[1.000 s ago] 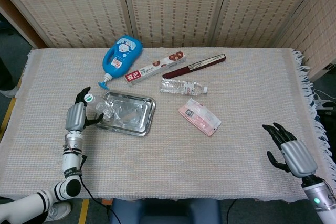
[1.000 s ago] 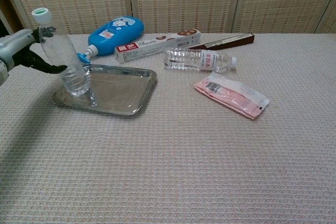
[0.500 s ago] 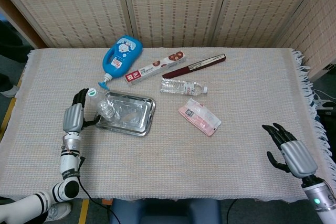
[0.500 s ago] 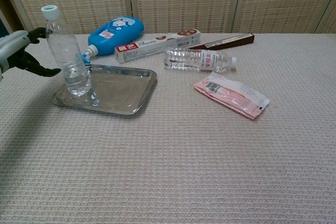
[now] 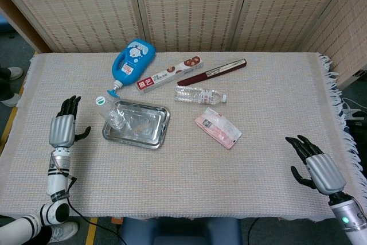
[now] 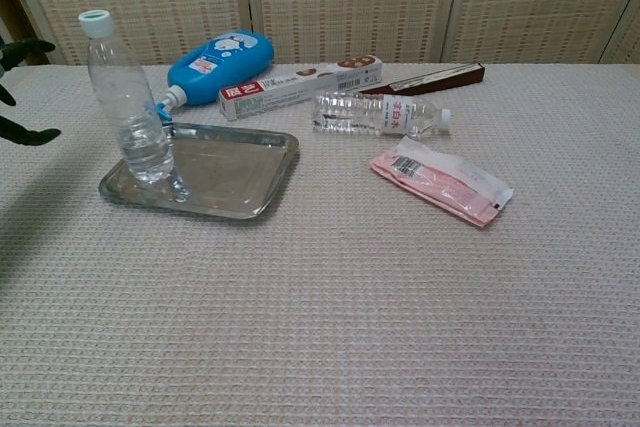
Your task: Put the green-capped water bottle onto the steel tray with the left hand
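Note:
The green-capped water bottle [image 5: 109, 113] [image 6: 126, 112] stands upright on the left end of the steel tray [image 5: 147, 129] [image 6: 235, 172]. Nothing holds it. My left hand [image 5: 62, 129] is open, well to the left of the tray, fingers spread; in the chest view only its dark fingertips [image 6: 24, 47] show at the left edge. My right hand [image 5: 315, 163] hovers open near the table's front right corner, holding nothing, and is out of the chest view.
Behind the tray lie a blue bottle [image 5: 132, 62] [image 6: 218, 59], a long red and white box [image 5: 169, 74] [image 6: 300, 85] and a dark maroon case [image 5: 212, 72]. A second clear bottle [image 5: 199, 94] [image 6: 378, 114] and a pink packet [image 5: 218, 127] [image 6: 442, 180] lie right of the tray.
My left hand let go of the green-capped bottle and drew away to the left. The bottle went from tilted to upright on the tray. The right hand stayed put.

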Controlling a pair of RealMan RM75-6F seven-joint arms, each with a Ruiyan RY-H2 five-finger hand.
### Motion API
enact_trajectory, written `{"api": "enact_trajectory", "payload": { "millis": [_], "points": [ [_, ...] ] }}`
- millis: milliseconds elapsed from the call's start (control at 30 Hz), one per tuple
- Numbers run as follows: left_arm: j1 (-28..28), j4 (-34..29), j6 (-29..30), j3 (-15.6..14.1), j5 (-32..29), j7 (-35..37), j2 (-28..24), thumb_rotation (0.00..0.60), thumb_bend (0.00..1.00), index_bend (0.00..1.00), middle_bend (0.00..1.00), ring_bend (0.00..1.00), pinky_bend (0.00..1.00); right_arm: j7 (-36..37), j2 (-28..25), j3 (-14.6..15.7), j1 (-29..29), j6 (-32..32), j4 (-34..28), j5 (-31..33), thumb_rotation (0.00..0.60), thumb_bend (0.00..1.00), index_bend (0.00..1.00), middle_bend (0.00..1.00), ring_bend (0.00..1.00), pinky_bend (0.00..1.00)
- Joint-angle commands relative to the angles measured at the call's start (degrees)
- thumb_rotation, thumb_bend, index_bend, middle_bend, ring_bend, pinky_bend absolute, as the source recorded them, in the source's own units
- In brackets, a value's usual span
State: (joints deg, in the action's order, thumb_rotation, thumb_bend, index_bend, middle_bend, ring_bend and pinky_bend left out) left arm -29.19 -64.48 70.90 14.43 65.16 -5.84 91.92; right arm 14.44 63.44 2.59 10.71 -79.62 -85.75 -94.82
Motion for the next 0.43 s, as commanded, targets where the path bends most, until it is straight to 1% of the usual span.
{"api": "enact_trajectory", "payload": {
  "millis": [33,167,233,367,433],
  "points": [
    [2.0,3.2,2.3,-2.7,3.7,2.1,-1.4,0.6,0.29,0.0,0.0,0.0,0.3,0.0,0.0,0.1,0.1,0.4,0.0,0.1,0.6,0.25,0.01,0.09,0.0,0.2],
    [3.6,6.8,4.7,-5.6,8.4,4.9,-2.5,0.6,0.3,0.0,0.0,0.0,0.3,-0.3,0.2,-0.1,0.3,1.0,0.0,0.5,0.6,0.25,0.01,0.09,0.0,0.2],
    [4.5,8.4,6.4,-6.9,11.0,6.8,-3.0,0.6,0.3,0.02,0.0,0.0,0.3,-0.4,0.3,-0.2,0.4,1.3,0.0,0.8,0.6,0.25,0.01,0.09,0.0,0.2],
    [6.3,9.4,9.5,-9.1,14.9,11.2,-4.1,0.6,0.32,0.12,0.04,0.05,0.29,-0.9,0.6,-0.3,0.6,1.9,0.2,1.2,0.6,0.25,0.01,0.09,0.0,0.2],
    [7.1,9.1,10.6,-10.2,16.5,11.7,-4.9,0.6,0.32,0.16,0.08,0.06,0.29,-1.0,0.7,-0.1,0.7,2.2,0.1,1.2,0.6,0.25,0.01,0.09,0.0,0.2]
  ]
}}
